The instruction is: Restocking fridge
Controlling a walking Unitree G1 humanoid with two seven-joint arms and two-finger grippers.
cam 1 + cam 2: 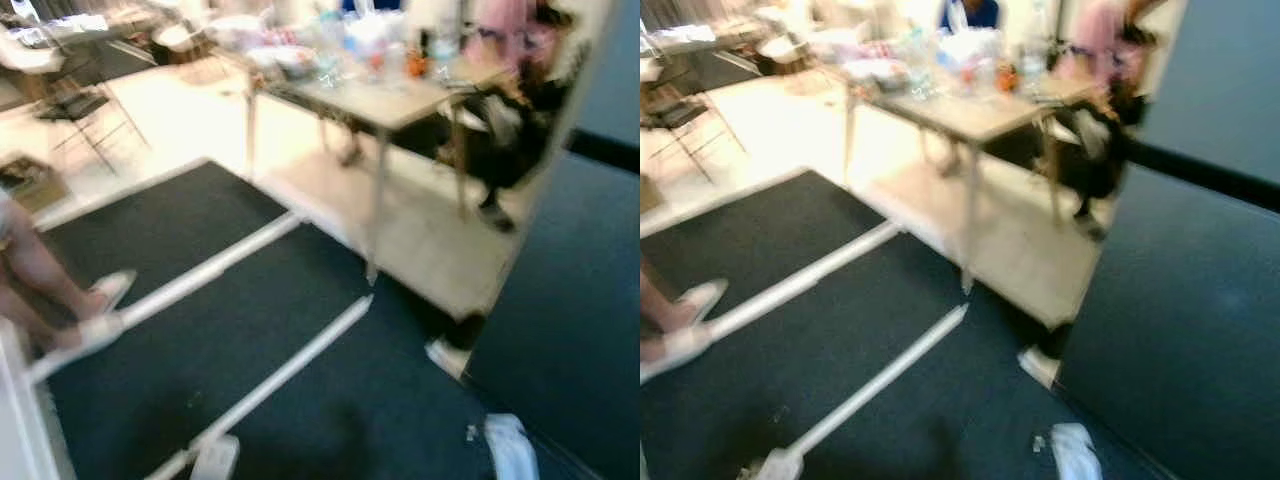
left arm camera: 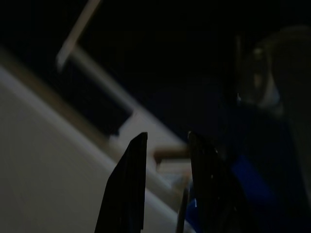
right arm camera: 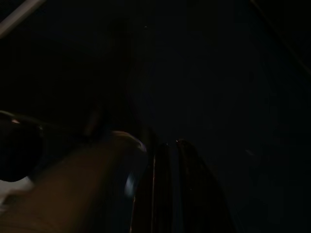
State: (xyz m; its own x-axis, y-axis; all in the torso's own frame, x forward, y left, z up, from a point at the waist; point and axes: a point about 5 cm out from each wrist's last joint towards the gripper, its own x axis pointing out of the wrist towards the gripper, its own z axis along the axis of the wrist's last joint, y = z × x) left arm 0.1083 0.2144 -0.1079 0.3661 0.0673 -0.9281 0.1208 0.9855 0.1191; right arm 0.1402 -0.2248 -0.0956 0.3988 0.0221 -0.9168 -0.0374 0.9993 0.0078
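Note:
Both head views are blurred. A folding table point(image 1: 400, 103) at the back carries several bottles and packets point(image 1: 365, 45). My left gripper point(image 2: 166, 136) hangs over the dark floor, its two black fingers apart with nothing between them. In the very dark right wrist view, my right gripper point(image 3: 171, 143) has its fingers pressed together and holds nothing that I can make out. A tall dark blue panel point(image 1: 580, 300) with a black band stands at the right.
Dark carpet point(image 1: 330, 400) crossed by white strips point(image 1: 200, 275) lies ahead, with pale floor beyond. A person's legs point(image 1: 60, 290) stand at the left. Another person point(image 1: 510, 120) sits at the table's right end. A folding chair point(image 1: 85, 110) and a box point(image 1: 30, 180) are at the back left.

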